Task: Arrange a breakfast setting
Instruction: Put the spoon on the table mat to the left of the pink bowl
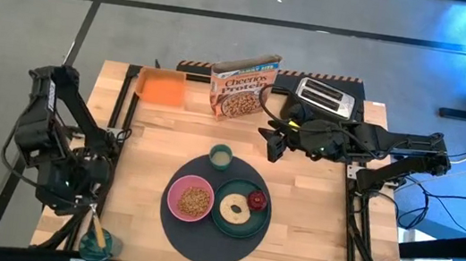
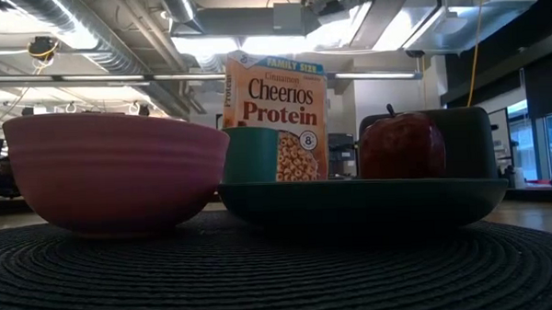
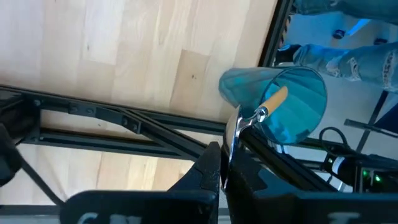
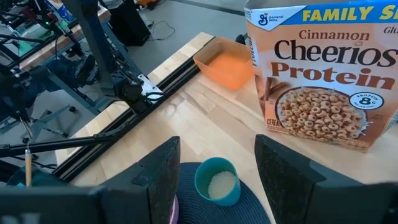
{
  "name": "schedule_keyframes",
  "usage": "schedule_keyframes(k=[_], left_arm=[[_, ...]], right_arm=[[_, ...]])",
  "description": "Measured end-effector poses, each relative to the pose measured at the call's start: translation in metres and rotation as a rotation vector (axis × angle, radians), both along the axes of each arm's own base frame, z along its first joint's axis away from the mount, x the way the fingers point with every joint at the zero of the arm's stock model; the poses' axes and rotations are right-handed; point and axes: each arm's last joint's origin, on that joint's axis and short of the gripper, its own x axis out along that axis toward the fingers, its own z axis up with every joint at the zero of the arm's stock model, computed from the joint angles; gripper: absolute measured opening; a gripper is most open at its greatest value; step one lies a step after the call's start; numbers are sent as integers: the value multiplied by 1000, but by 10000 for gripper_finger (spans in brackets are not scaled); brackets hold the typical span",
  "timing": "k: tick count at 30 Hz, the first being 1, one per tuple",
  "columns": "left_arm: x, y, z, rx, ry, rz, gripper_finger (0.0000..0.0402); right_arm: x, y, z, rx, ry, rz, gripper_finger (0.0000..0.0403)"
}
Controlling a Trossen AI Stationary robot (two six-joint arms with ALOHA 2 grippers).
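At the near edge of the pale wooden bench (image 1: 312, 213), the left gripper (image 3: 222, 163) has its fingers clenched on the silvery end of a small spoon (image 3: 239, 127), whose wooden handle points down at a translucent blue cup (image 3: 292, 106); so the spoon looks like the one piece not yet laid. Farther in, the round dark grey woven mat (image 1: 201, 239) already carries the pink bowl (image 1: 191, 199) filled with brown cereal, and touching it the dark green plate (image 1: 238, 226) with the pale bagel-like ring (image 1: 233, 208) and the small red food piece (image 1: 257, 200). The small pale-green cup (image 1: 222, 155) stands at the mat's far rim. Beyond, the right gripper (image 4: 216, 168) hovers with fingers released, empty, near the orange cereal box (image 1: 243, 85), the orange tray (image 1: 163, 87) and the silver toaster (image 1: 325, 96).
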Motion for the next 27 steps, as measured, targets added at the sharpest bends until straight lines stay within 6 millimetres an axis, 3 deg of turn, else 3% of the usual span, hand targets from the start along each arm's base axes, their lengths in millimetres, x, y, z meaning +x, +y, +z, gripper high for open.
schedule_keyframes(k=[7,14,21,27], left_arm=[[-4,14,28,6,-109,0,0],[5,29,53,51,-351,35,0],[30,45,54,205,-454,108,0],[62,61,54,297,-512,233,0]], right_arm=[[8,2,1,8,-42,26,198],[42,12,-4,53,-154,179,198],[79,24,-10,98,-312,383,198],[84,25,-20,65,-259,423,198]])
